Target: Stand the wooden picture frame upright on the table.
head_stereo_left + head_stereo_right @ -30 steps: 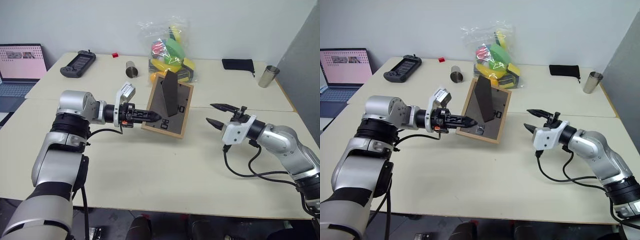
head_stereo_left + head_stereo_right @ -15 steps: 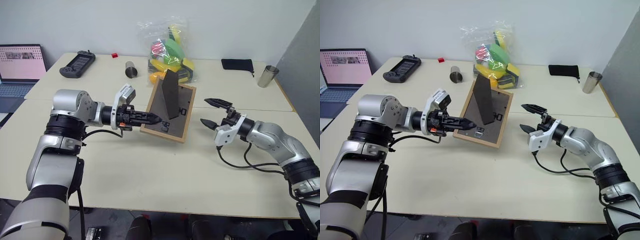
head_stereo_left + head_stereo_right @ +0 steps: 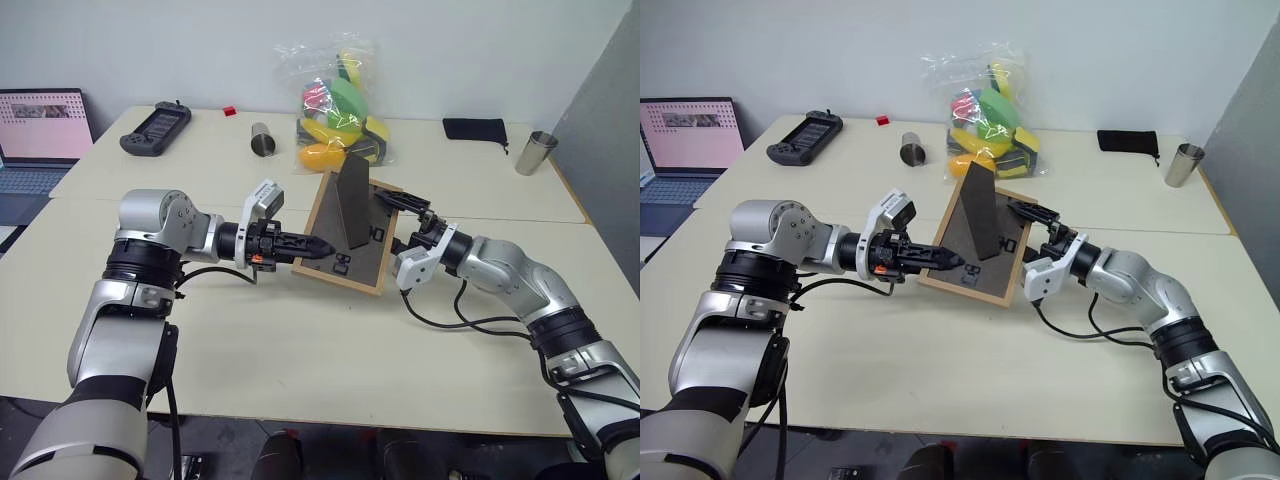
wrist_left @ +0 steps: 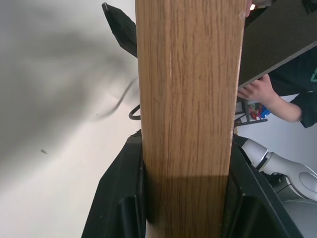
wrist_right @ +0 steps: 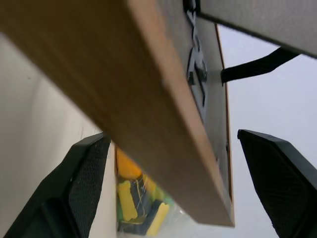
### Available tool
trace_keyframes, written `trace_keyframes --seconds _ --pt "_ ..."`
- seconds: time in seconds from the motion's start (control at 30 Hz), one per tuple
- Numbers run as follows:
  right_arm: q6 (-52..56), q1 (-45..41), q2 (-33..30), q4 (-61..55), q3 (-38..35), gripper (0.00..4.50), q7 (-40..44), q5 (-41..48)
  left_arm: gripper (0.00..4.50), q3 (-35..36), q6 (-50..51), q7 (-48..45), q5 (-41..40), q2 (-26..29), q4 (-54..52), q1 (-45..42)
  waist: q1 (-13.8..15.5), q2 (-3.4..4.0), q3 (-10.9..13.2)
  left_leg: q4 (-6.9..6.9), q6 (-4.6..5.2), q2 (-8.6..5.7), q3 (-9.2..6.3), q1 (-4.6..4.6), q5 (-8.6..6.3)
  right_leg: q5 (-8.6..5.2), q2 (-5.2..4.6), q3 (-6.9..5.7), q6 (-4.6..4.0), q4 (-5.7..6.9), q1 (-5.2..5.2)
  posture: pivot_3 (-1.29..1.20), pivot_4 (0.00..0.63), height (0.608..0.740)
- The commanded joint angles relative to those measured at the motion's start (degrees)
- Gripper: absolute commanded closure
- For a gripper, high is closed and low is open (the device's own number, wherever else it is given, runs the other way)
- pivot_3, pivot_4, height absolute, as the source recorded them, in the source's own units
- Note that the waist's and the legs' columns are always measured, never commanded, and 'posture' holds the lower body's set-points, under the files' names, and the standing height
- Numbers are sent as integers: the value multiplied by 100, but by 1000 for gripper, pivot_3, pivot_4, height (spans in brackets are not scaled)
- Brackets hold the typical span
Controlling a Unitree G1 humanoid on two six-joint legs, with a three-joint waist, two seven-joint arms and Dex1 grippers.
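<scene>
Holding the wooden picture frame (image 3: pixel 347 232) tilted above the worktop (image 3: pixel 300 340), the left claw (image 3: pixel 320 245) is clamped on its left edge, dark back panel and fold-out stand (image 3: pixel 352 200) facing the camera. The right claw (image 3: pixel 405 222) is spread wide, its fingers straddling the frame's right edge without gripping. The step in hand is judged a two-claw steadying. Next, the frame's lower edge must be lowered so frame and stand both rest on the worktop.

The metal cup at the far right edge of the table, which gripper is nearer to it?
Right. The right gripper is open around the wooden picture frame mid-table, on the metal cup's side; the left gripper clamps the frame's opposite edge, farther away.
</scene>
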Motion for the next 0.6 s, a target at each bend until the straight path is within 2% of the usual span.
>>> trace_keyframes --seconds 0.03,0.07,0.17,0.43,0.53,0.6 --pt "71 -140 37 -86 -7 153 -196 -91 3209 254 59 35 -262 21 -235 -25 0 0 0 0 0 0 -1 0 0 0 0 -1 0 0 0 0 150 740" --pt "78 -146 33 -82 -15 153 -215 -94 3209 267 71 59 -281 27 -248 -10 0 0 0 0 0 -1 0 0 0 0 -2 0 0 0 1 0 150 740" --pt "62 -175 6 -59 -18 687 -255 -105 3209 299 87 125 -319 38 -268 18 -1 0 0 0 0 -3 0 0 0 0 -5 -1 0 0 2 0 150 740" --pt "-19 -98 -167 -103 -58 2474 -275 -59 3209 385 118 256 -369 85 -297 116 -4 0 0 0 0 -4 1 1 0 0 -6 -1 0 0 3 0 150 740" --pt "-29 -86 -188 -82 -53 2785 -290 -5 3209 416 132 328 -434 82 -294 109 -5 0 0 0 0 -3 0 1 0 0 -6 -2 0 0 3 0 150 740" --pt "-19 -76 -185 -112 -52 2827 -304 -15 3209 434 139 371 -461 72 -282 98 -5 0 0 1 0 -4 0 2 0 0 -6 -1 0 1 4 0 150 740"
